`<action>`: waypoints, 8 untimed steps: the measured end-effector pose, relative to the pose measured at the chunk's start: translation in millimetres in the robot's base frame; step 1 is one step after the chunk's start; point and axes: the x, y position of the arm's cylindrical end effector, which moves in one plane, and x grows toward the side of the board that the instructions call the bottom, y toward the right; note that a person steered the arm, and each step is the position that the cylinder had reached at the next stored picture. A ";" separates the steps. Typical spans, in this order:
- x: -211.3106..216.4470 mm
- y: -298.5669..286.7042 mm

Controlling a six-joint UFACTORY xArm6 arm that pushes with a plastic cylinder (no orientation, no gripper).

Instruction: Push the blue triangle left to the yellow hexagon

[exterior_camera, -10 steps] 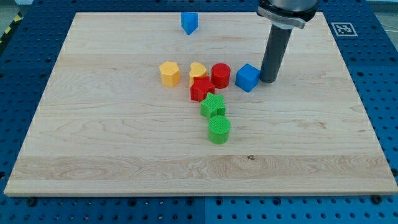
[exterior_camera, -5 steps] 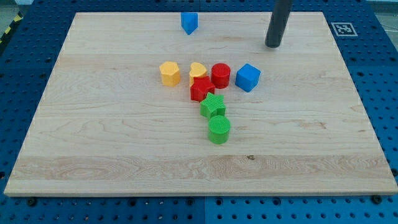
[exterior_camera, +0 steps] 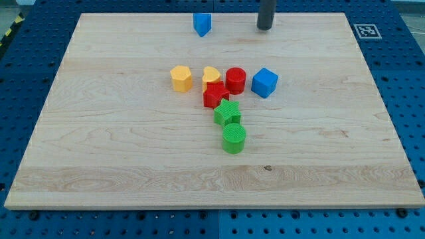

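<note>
The blue triangle sits near the view's top edge of the wooden board. The yellow hexagon lies below it, left of the middle cluster. My tip is at the view's top, to the right of the blue triangle and apart from it, with a clear gap between them. It touches no block.
A yellow heart, a red cylinder and a blue cube stand in a row right of the hexagon. A red star, a green star and a green cylinder run downward below them.
My tip has moved from beside the blue cube's right up toward the view's top, then left toward the blue triangle. No block has moved.
</note>
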 end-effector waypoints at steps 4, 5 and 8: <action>-11.6 -118.5; 1.4 -118.5; 3.7 -158.3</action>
